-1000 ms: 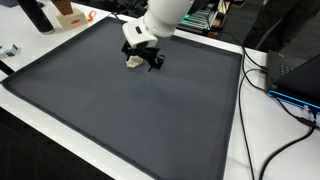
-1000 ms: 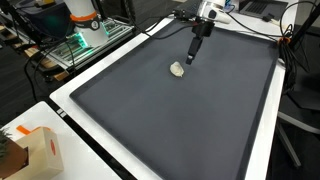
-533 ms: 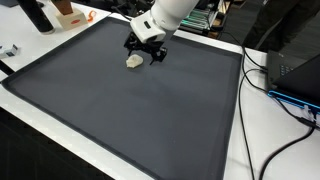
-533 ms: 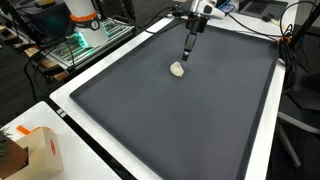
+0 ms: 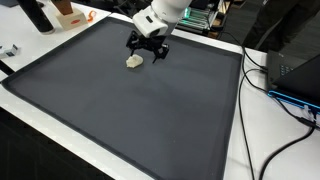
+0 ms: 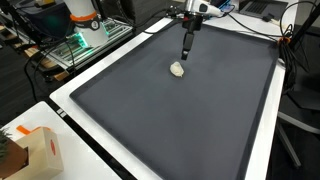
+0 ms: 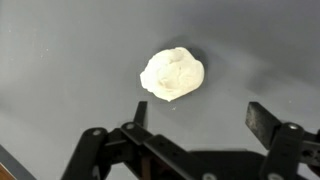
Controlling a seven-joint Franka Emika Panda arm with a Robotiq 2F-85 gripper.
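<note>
Hovering over a dark grey mat (image 5: 120, 110) on the tabletop in an exterior view, the black fingers (image 5: 157, 56) of the white robot arm (image 5: 165, 12) hang just beside a small cream-white, dough-like lump (image 5: 134, 61). The lump lies on the mat near its far edge, and contact cannot be told here. In an exterior view, the fingers (image 6: 186, 47) point down above the mat (image 6: 170, 120), the lump (image 6: 178, 69) lying free close by. In the wrist view the fingers (image 7: 139, 113) stand spread wide and empty. The lump (image 7: 172, 74) rests on the mat (image 7: 60, 50) ahead of them, clear of both.
</note>
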